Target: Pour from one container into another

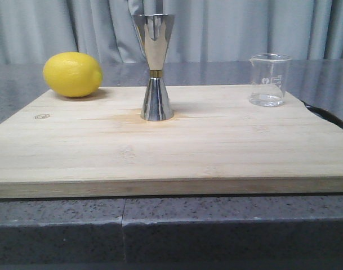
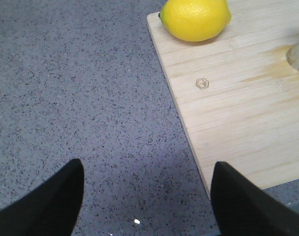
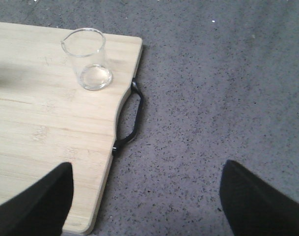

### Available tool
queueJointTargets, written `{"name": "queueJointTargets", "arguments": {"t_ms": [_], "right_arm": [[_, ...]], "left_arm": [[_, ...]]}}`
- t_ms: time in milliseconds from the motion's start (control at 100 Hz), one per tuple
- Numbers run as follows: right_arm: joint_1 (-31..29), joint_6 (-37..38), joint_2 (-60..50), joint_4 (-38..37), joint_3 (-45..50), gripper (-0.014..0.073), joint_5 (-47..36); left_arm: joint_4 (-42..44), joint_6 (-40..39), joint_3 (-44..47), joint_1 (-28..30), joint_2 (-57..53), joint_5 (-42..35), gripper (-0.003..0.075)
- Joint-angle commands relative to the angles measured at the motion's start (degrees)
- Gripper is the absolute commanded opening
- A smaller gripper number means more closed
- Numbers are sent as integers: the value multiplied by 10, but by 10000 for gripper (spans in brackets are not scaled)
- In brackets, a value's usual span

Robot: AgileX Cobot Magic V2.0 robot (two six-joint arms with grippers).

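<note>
The wooden board (image 1: 171,152) lies on the grey bench (image 1: 216,230), with the steel jigger (image 1: 155,67) upright mid-board, the glass beaker (image 1: 268,80) near its right rear corner and a lemon (image 1: 72,74) at rear left. The left claw (image 2: 147,196) and right claw (image 3: 147,196) hang wide open and empty above the bench.

Left gripper (image 2: 147,196): fingers spread wide, holding nothing. Right gripper (image 3: 147,199): fingers likewise spread, holding nothing. Neither arm visible in front view.
</note>
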Motion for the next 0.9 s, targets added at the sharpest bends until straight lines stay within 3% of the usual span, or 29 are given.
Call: {"name": "queueJointTargets", "arguments": {"t_ms": [0, 220, 550, 690, 890], "right_arm": [[1, -5, 0, -5, -20, 533, -37], [1, -5, 0, -5, -20, 505, -39], [1, -5, 0, -5, -20, 69, -39], [1, -5, 0, -5, -20, -64, -40], [1, -5, 0, -7, -20, -71, -39]], "left_arm": [[4, -9, 4, -3, -13, -46, 492], [9, -9, 14, -3, -13, -49, 471], [8, -9, 14, -3, -13, -74, 113], [8, -9, 14, -3, -13, -77, -17], [8, -9, 14, -3, -13, -77, -19]]}}
